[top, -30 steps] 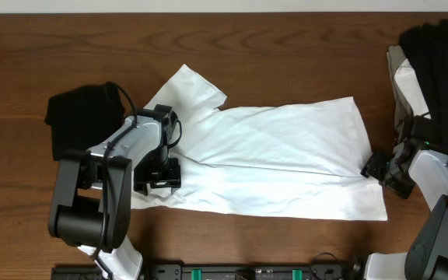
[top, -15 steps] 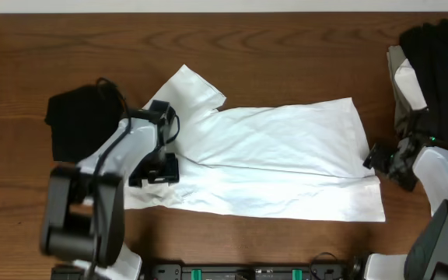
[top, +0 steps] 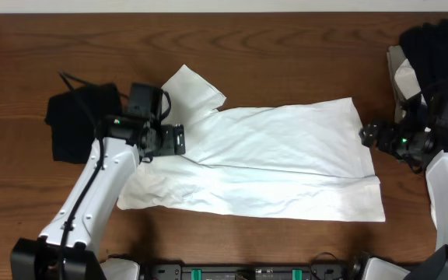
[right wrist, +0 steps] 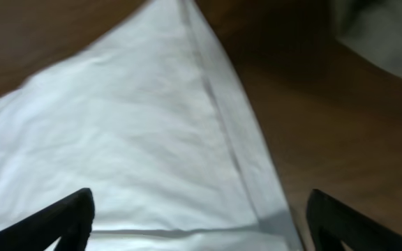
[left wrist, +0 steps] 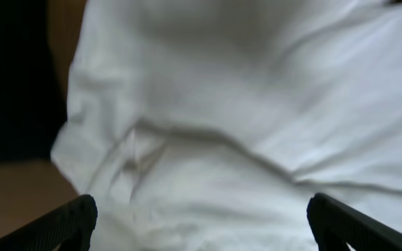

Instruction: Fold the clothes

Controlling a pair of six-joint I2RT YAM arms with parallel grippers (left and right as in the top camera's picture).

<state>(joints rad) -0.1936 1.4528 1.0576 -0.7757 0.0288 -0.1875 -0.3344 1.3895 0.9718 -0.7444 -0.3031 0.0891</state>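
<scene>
Item: white T-shirt, spread across the middle of the table. Its body is doubled lengthwise along a long crease, and one sleeve sticks out at its far left corner. We see no chest print from any view.

Also on the table:
- black garment, bunched at the left. The left arm hides whether it touches the shirt.
- pile of black and pale clothes at the far right edge, apart from the shirt.

Left gripper: over the shirt beside the sleeve. The wrist view shows its fingers spread wide, with only rumpled cloth below them.

Right gripper: at the shirt's right edge. Its fingers are likewise parted and empty above the hemmed corner.

Hazards, as we judge them:
- A pinch that takes only the top layer would peel the fold open rather than carry it.
- The right fingers sit close to the hem and could close on bare wood if they come down slightly outboard.
- Uneven lifting by the two arms would skew the crease.
- The loose sleeve may end up trapped crooked inside the next fold.
- The left arm passes close to the black garment and could drag it onto the shirt.
</scene>
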